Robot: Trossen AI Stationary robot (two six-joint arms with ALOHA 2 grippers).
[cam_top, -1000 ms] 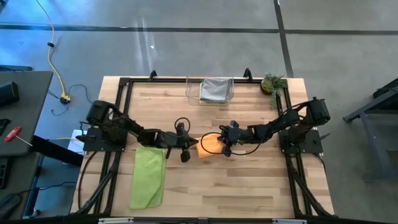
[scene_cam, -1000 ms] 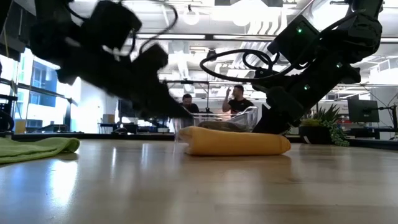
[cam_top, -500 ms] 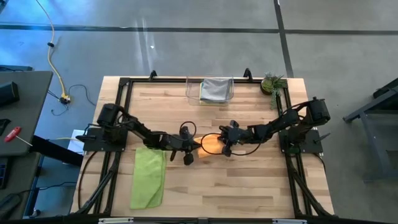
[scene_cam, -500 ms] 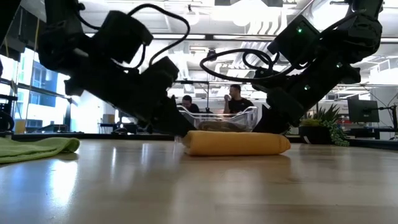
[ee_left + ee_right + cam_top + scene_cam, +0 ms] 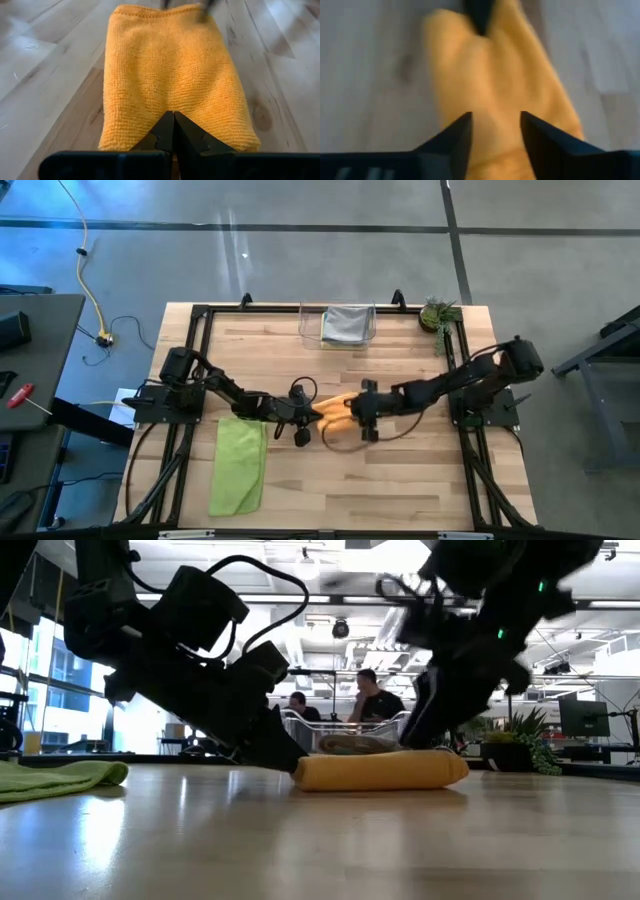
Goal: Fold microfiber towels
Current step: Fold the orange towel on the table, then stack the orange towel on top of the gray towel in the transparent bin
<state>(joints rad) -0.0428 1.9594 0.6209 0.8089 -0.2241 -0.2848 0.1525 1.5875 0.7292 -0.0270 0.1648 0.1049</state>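
1. The orange towel (image 5: 335, 413) lies folded into a thick pad near the middle of the wooden counter (image 5: 400, 480), between the two arms.
2. The left gripper (image 5: 173, 131) sits low at one short edge of the orange towel, its fingers pressed together, tips touching the cloth edge.
3. The right gripper (image 5: 492, 131) hangs over the opposite end of the pad, fingers apart with orange cloth showing between them.
4. The lime green towel (image 5: 239, 464) lies flat beside the left arm, well apart from the orange one.
5. A grey towel (image 5: 347, 323) rests in the clear bin (image 5: 305, 330) at the counter's far edge, near a small plant (image 5: 437, 313).
6. Two people (image 5: 372, 700) sit in the room beyond.
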